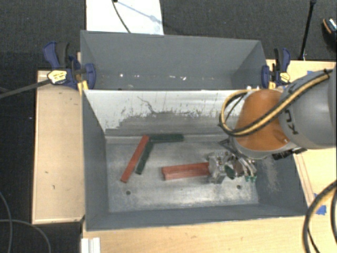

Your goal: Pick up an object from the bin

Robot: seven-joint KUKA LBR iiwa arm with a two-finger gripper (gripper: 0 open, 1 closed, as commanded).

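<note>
I see a red bar (181,171), flat and reddish-brown, lying on the floor of the bin (174,57), right of the middle and nearer the front wall. It runs almost level from left to right, with its right end a little higher in the view.

The gripper (220,172) is low over the floor at that right end. Its metal tip overlaps the end of the bar, so the bar seems to reach into it, but I cannot tell whether it actually touches or grasps the bar. I also cannot tell whether the gripper is open or closed, since its parts blur together with small green and white details beside them.

Above the gripper sits the rounded orange cover (258,123) of the wrist, with dark and yellow cables (231,109) looped around it. The grey arm (313,109) comes in from the right, over the bin's right wall.

To the left, well apart from the gripper, lies a second red bar (134,158), slanting from upper right down to lower left. Just beside it is a dark green piece (166,138), shaped like an L. One limb lies level near the back of the floor and the other slants down alongside the second red bar. It may be two green bars meeting at a corner; I cannot tell which.
</note>
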